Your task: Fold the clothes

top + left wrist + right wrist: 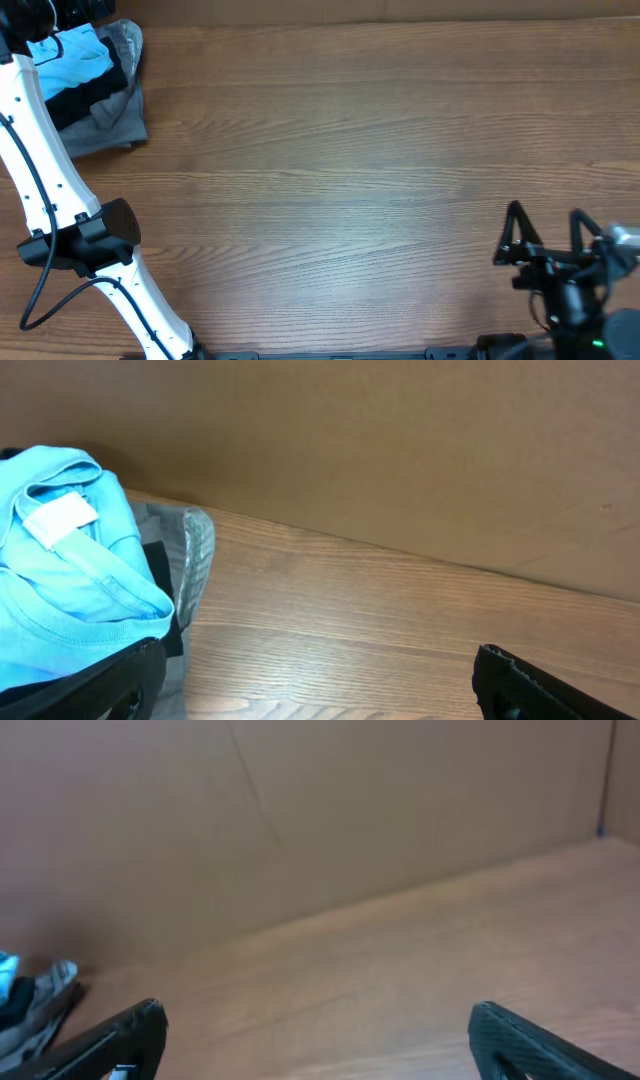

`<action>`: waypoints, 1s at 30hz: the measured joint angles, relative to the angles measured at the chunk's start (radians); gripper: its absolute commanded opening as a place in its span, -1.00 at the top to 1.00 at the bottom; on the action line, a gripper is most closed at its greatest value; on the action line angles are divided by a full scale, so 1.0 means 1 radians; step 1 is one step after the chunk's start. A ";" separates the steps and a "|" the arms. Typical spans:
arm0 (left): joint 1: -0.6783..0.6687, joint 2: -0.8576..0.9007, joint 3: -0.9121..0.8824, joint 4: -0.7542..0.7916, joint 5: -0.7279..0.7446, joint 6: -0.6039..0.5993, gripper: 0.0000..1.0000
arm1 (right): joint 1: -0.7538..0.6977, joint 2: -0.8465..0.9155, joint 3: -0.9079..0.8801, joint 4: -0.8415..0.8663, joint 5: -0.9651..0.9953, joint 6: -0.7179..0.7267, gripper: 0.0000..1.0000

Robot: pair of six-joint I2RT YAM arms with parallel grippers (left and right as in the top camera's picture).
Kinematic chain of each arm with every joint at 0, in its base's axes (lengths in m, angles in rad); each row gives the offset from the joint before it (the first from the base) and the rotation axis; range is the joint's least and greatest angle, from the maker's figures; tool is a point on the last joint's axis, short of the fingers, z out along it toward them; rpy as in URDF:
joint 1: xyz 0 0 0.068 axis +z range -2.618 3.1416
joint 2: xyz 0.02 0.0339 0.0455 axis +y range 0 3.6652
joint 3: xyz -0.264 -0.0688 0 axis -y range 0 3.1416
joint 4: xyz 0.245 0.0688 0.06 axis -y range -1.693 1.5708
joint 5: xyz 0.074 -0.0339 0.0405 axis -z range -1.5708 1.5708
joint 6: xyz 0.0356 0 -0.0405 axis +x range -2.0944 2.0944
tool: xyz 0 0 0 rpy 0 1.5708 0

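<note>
The light sky-blue T-shirt (70,55) lies crumpled on top of a pile in the table's far left corner. In the left wrist view the shirt (60,580) fills the left side, with a white neck label showing. My left gripper (58,22) is open and hangs over the pile; in its wrist view (315,665) the left finger is at the shirt's edge and holds nothing. My right gripper (545,215) is open and empty near the front right of the table, far from the shirt. Its wrist view (318,1012) shows bare wood between the fingers.
A black garment (85,100) and a grey garment (115,125) lie under the blue shirt. The grey one also shows in the left wrist view (195,550). The pile shows far left in the right wrist view (30,1000). A brown cardboard wall (400,450) backs the wooden table (350,180).
</note>
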 measured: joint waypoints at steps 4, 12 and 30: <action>0.000 0.000 0.000 0.000 0.000 0.000 -1.00 | -0.004 -0.104 -0.225 0.233 -0.020 0.000 -1.00; 0.000 0.000 0.000 0.000 0.000 0.000 -1.00 | -0.004 -0.224 -0.543 0.640 -0.056 0.028 -1.00; 0.000 0.000 0.000 0.000 0.000 0.000 -1.00 | -0.002 -0.241 -0.747 0.996 -0.059 0.056 -1.00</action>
